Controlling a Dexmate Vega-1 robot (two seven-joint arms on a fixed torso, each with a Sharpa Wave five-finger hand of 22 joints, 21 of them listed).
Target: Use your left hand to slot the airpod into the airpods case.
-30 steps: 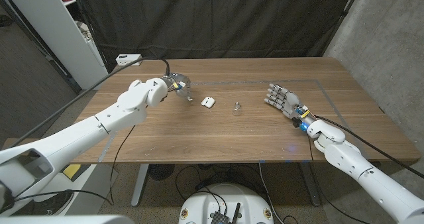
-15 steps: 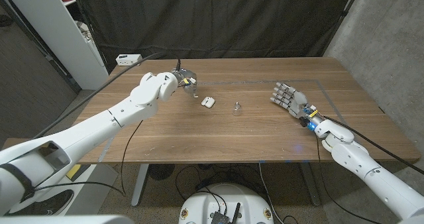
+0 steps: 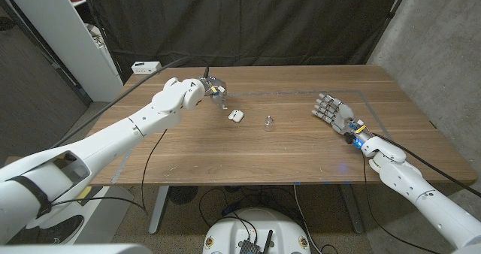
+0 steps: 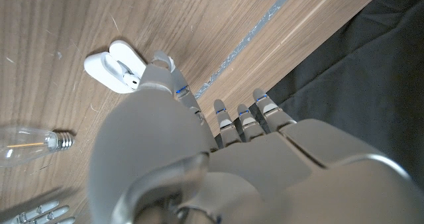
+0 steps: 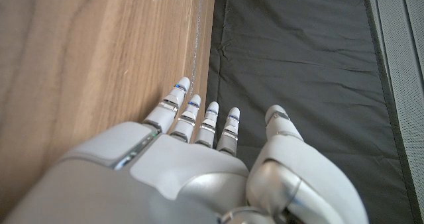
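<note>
Left hand (image 3: 213,88) above the table (image 3: 188,149), near the AirPods case (image 3: 236,116) — fingers apart, gripping nothing.
Case lies open with an airpod (image 4: 126,78) seated inside; light bulb (image 3: 268,122) just beside it; right hand (image 3: 334,113) well apart, fingers spread, holding nothing.

1. The airpods case (image 4: 114,66) was white, as was the airpod (image 4: 124,78) in it.
2. The tabletop (image 3: 225,152) was brown wood grain with a pale line across it.
3. The left hand (image 4: 199,158) was grey-white with blue marks on its fingers (image 4: 177,90).
4. The light bulb (image 4: 30,144) beside the left hand was clear with a silver base.
5. The curtain (image 5: 298,58) beyond the right hand (image 5: 192,164) was black.
</note>
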